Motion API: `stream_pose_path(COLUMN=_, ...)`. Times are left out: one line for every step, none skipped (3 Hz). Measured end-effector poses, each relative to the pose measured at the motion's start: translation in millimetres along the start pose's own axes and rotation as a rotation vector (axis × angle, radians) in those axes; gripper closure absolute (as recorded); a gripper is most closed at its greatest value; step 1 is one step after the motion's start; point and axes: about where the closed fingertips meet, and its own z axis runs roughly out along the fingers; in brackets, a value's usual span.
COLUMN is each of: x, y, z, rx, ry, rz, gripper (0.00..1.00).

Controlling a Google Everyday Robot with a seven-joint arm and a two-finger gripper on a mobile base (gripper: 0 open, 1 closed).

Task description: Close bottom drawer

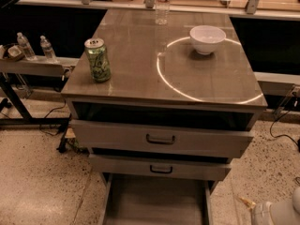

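The bottom drawer (pixel 154 198) is pulled far out of the grey cabinet, and its long plain grey tray runs down to the bottom edge of the view. Its front panel and handle are out of view below the frame. Above it are the mid drawer front (pixel 161 168) and the upper drawer front (pixel 161 138), each with a small dark handle and each slightly open. My gripper (pixel 274 212) shows only as a white shape at the bottom right corner, to the right of the open tray and apart from it.
On the cabinet top (pixel 140 74) stand a green can (pixel 97 60) at the left, a white bowl (pixel 207 39) at the back right and a clear bottle (pixel 162 3) at the back. A side shelf with small bottles (pixel 33 46) is at left. Cables lie on the speckled floor.
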Motion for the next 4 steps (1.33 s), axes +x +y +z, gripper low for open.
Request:
stream_pose_path(x=18, y=-1, z=44, rx=0.025, ry=-0.02, rz=-0.002, gripper=0.0)
stream_pose_path(x=36, y=-10, z=91, rx=0.032, ry=-0.04, rz=-0.028, gripper=0.0)
stream_pose_path(x=63, y=1, z=191, rx=-0.038, ry=-0.041, rz=-0.025, gripper=0.0)
stream_pose_path(x=64, y=4, z=196, rx=-0.046, ry=-0.044, rz=-0.022, gripper=0.0)
